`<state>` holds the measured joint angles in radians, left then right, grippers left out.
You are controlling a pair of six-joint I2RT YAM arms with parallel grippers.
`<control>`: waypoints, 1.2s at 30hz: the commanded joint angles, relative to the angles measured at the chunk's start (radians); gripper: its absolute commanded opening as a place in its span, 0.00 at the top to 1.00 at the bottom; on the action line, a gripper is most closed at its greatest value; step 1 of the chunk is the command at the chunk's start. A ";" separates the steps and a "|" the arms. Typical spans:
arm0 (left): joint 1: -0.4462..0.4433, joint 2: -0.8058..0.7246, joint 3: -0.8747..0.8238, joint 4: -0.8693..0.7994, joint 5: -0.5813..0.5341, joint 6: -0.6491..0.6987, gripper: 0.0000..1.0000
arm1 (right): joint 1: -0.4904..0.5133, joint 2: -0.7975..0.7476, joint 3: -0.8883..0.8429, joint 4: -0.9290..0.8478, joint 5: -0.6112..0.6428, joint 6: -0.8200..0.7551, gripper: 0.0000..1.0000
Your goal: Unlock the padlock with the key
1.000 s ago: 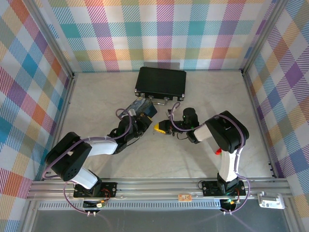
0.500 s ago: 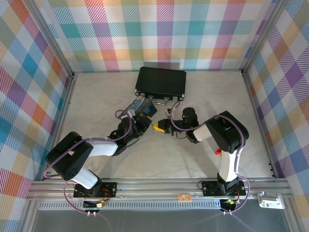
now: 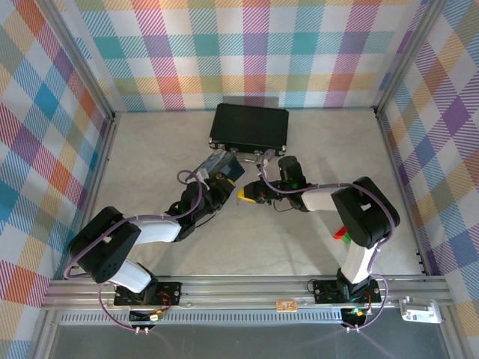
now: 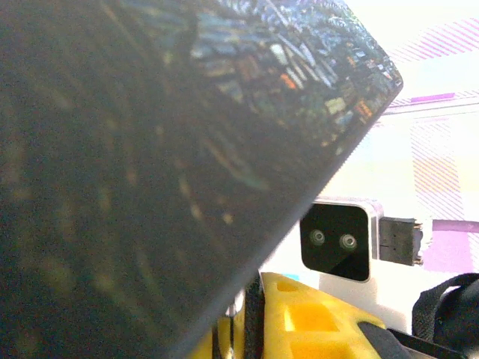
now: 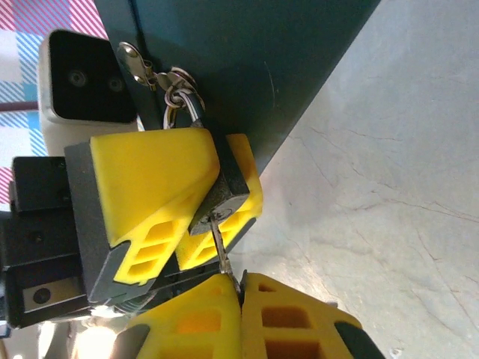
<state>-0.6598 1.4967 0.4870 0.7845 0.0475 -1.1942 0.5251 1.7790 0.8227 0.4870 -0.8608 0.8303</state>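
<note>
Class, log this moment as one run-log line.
phase: key meets padlock base | left gripper: clamps padlock | right gripper: pinches key | shackle: through hasp

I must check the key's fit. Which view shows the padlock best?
The right wrist view: the padlock is close and sharp, the key at its base. The top external view leaves it too small to tell; the left wrist view faces the dark side of the blue box.

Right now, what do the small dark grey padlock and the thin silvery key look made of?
Small dark grey padlock: likely metal, matte dark body, its shackle bright and glinting. Thin silvery key: likely metal too, pale, polished, catching light along its narrow shaft.
</note>
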 commanded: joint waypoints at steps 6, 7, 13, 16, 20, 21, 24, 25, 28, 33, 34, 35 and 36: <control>-0.034 -0.003 0.003 0.155 0.255 0.044 1.00 | -0.020 -0.028 0.039 0.002 0.033 0.008 1.00; -0.032 0.010 -0.002 0.180 0.267 0.033 1.00 | -0.025 -0.029 0.032 0.027 0.027 0.027 1.00; -0.032 0.066 0.013 0.260 0.284 0.002 1.00 | -0.068 0.011 0.032 0.092 -0.026 0.105 1.00; -0.032 0.067 0.006 0.271 0.263 -0.001 1.00 | -0.075 0.029 0.030 0.163 -0.052 0.247 1.00; -0.034 0.040 -0.003 0.246 0.246 -0.009 1.00 | -0.074 0.027 0.009 0.282 -0.052 0.378 1.00; -0.034 0.032 -0.001 0.233 0.244 -0.010 1.00 | -0.074 0.023 0.009 0.277 -0.047 0.381 1.00; -0.034 -0.001 0.006 0.179 0.239 -0.021 1.00 | -0.075 0.040 0.018 0.272 -0.045 0.386 1.00; -0.034 -0.013 0.013 0.152 0.240 -0.026 1.00 | -0.076 0.049 0.019 0.290 -0.045 0.382 1.00; -0.035 -0.048 0.026 0.079 0.245 -0.027 1.00 | -0.076 0.034 0.044 0.159 -0.009 0.246 1.00; -0.049 -0.078 0.025 0.036 0.207 -0.006 1.00 | -0.068 0.002 0.021 0.188 0.099 0.379 1.00; -0.050 -0.074 0.027 0.037 0.197 -0.002 1.00 | -0.055 0.000 0.001 0.245 0.134 0.436 1.00; -0.052 -0.068 0.031 0.040 0.185 0.001 1.00 | -0.037 -0.003 -0.011 0.277 0.167 0.476 1.00; -0.051 -0.059 0.034 0.045 0.177 0.002 1.00 | -0.020 -0.006 -0.015 0.287 0.187 0.497 1.00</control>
<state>-0.6548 1.4719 0.4892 0.8047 0.1181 -1.2343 0.4999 1.7912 0.8120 0.6525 -0.9310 1.2011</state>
